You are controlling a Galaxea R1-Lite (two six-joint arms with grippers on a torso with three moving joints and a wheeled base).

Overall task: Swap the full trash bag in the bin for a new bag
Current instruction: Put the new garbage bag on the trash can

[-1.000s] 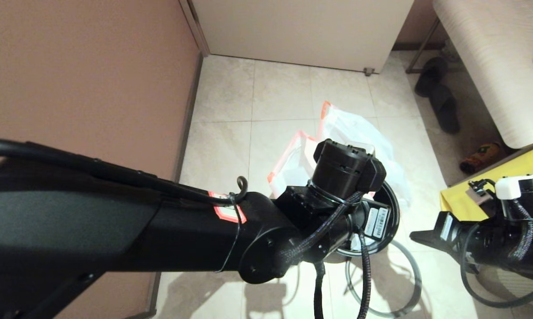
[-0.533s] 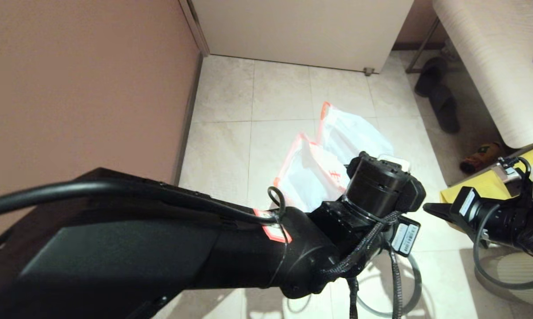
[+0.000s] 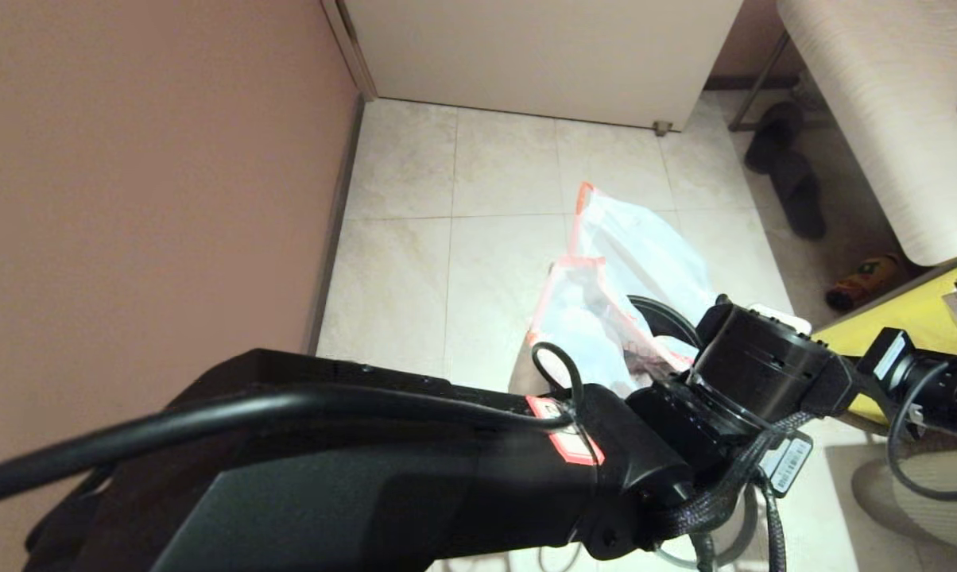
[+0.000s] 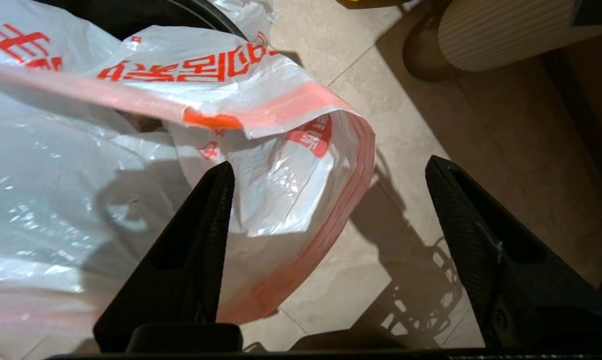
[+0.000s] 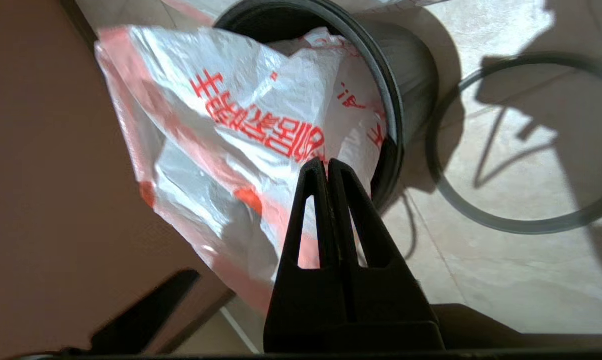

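You are looking at the new bag (image 5: pixel 261 125), a thin white plastic bag with a pink-orange hem and orange-red print, draping over the rim of the bin (image 5: pixel 406 95) with part of it hanging down the outside. The bin is standing on the tiled floor (image 3: pixel 415 262), and its separate grey hoop (image 5: pixel 526 220) is lying flat on the tiles just beside it. The left gripper (image 4: pixel 326 185) is hovering over the loose folded edge of the new bag with its fingers spread wide, gripping nothing. The right gripper (image 5: pixel 327 167) is sitting at the bin's rim with its fingers pressed together; whether any plastic is pinched between them cannot be told. In the head view, a second white bag, the full trash bag (image 3: pixel 645 246), is lying on the floor just beyond the bin, and a yellow fabric bag (image 3: pixel 916 310) is sitting at the right
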